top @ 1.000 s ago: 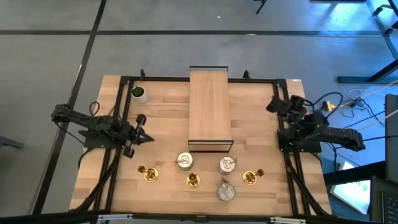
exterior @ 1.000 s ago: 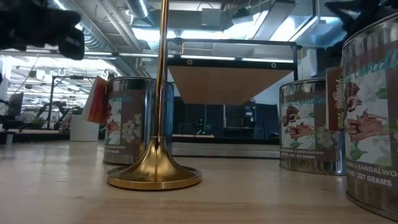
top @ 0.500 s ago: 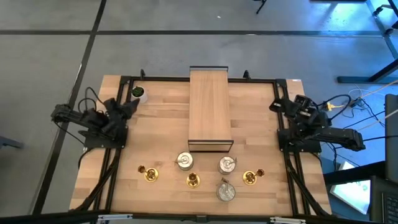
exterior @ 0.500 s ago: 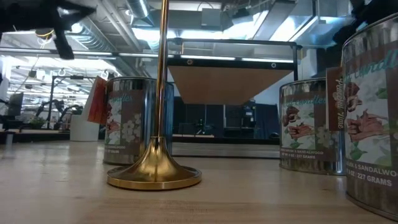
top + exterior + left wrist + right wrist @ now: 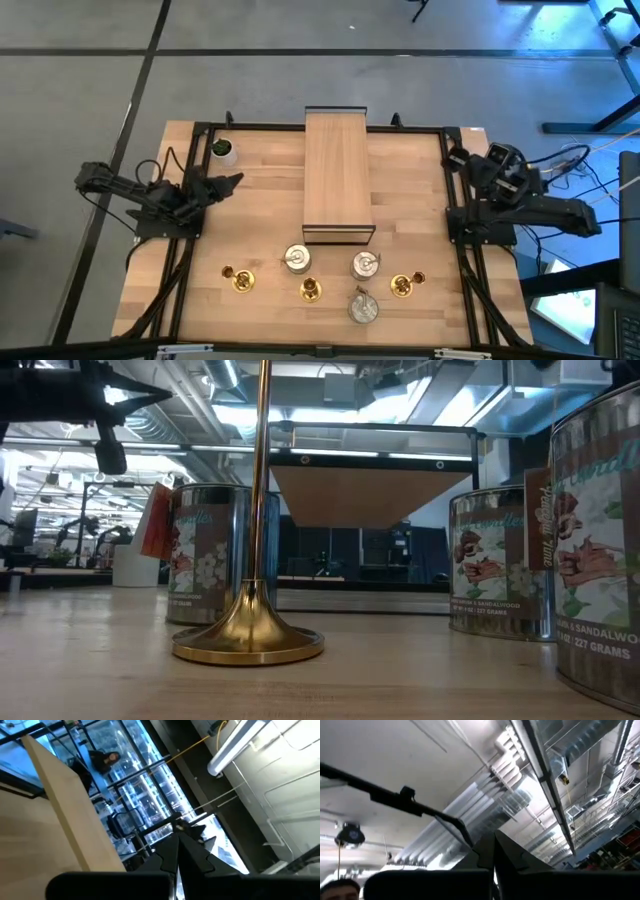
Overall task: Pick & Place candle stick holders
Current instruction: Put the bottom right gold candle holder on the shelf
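High view. Pale wooden slatted table [image 5: 260, 230] inside a black metal frame, on a grey floor. A long light-wood shelf on an open black metal frame lies along the centre of the table, from the far edge toward the middle. Near the far left corner stands a small white cup with green inside [image 5: 222, 150]. Three candle stick holders and three candle tins sit in a cluster by the near edge, in front of the shelf: slim brass-gold holder with round base, left [image 5: 240, 281]; slim brass-gold holder, middle [image 5: 311, 290]; slim brass-gold holder, right [image 5: 401, 287]; squat round silver tin, left [image 5: 296, 259]; squat round silver tin, right [image 5: 365, 264]; squat round silver tin, nearest the edge [image 5: 362, 308]. Left gripper [image 5: 232, 180] hangs over the left side of the table, fingers pressed together, holding nothing, well apart from the holders. Right gripper [image 5: 454, 156] is at the far right edge, also well apart from them.

Low view. The brass-gold holder's flared base and stem [image 5: 251, 635] fill the foreground; labelled silver tins [image 5: 214, 555] stand behind and to the right, with the underside of the raised wooden shelf beyond.

Left wrist view. Dark fingers [image 5: 195, 854] meet in a point, empty; the shelf's edge and room windows lie behind.

Right wrist view. Dark fingers [image 5: 507, 852] pressed together, empty, aimed at ceiling ducts and lights.
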